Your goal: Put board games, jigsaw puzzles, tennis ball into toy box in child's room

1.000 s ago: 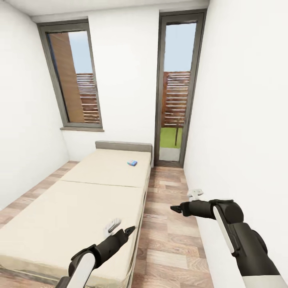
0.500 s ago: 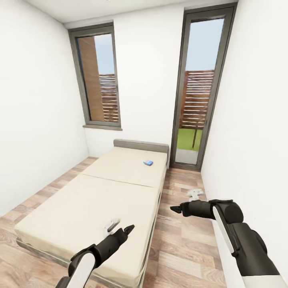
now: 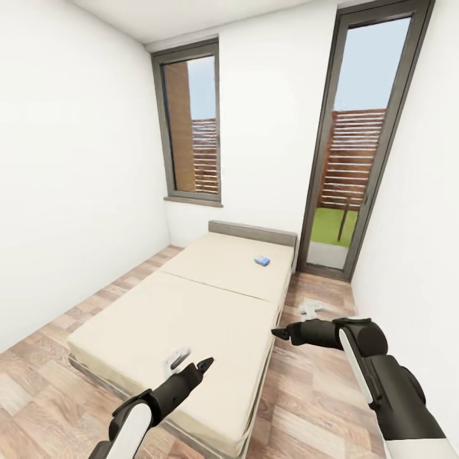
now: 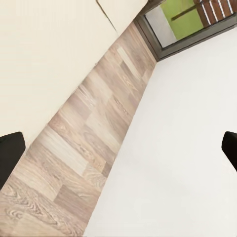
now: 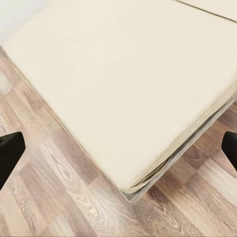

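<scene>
While the right arm hangs over the floor, the bed (image 3: 191, 312) lies ahead.
A small blue board game (image 3: 262, 260) rests near the headboard (image 3: 252, 233); left claw (image 3: 205, 366) and right claw (image 3: 279, 333) both spread, empty.

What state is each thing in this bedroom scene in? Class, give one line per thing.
Blue board game: lying flat on the bed, near the headboard, untouched.
Bed: mattress bare apart from that box.
Left claw: open, empty, over the bed's near end.
Right claw: open, empty, over the floor beside the bed.
Glass door: shut.
Window: shut.
</scene>
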